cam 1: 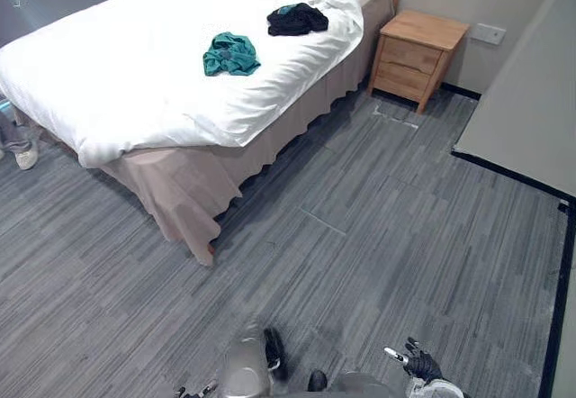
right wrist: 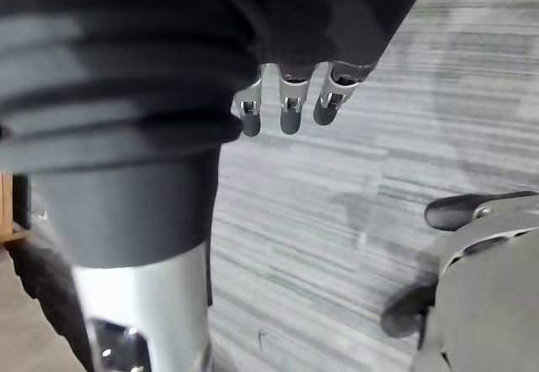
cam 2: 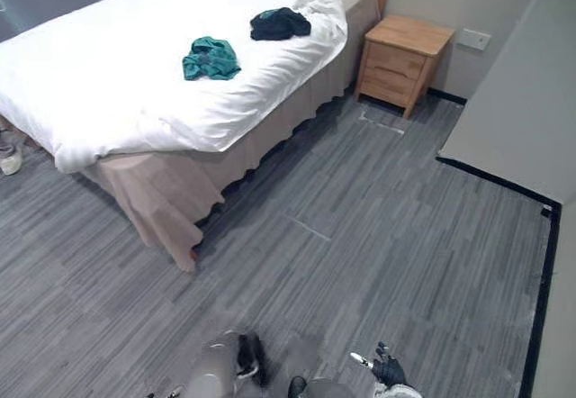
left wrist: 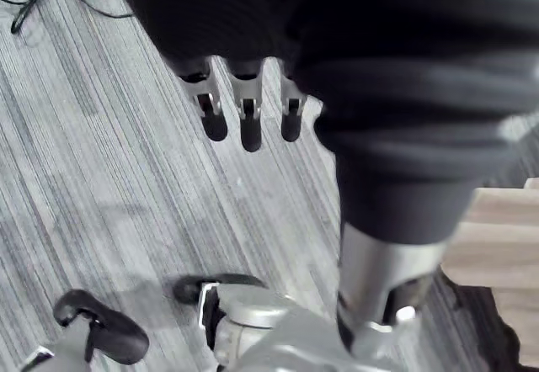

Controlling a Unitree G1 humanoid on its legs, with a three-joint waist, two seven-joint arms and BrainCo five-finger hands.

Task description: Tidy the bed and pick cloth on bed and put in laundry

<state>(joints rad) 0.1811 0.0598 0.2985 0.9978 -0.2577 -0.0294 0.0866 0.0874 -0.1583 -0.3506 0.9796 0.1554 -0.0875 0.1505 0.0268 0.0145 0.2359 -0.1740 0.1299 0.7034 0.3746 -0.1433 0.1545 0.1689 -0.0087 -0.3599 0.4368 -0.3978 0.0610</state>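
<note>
Though the right robot hand (right wrist: 289,113) also hangs empty with fingers relaxed, the left robot hand (left wrist: 247,119) is nearer — green cloth (cam 1: 231,54) and black cloth (cam 1: 297,20) lie well ahead-left on the bed (cam 1: 135,87).

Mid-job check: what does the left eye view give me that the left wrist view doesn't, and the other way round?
Left eye view: the bed under a white duvet, with a teal cloth and a black cloth lying apart on it, and a wooden nightstand beside the bed's head end.
Left wrist view: the left robot hand from close up, fingers straight and holding nothing, hanging above the floor.
Both: the grey striped floor.
</note>
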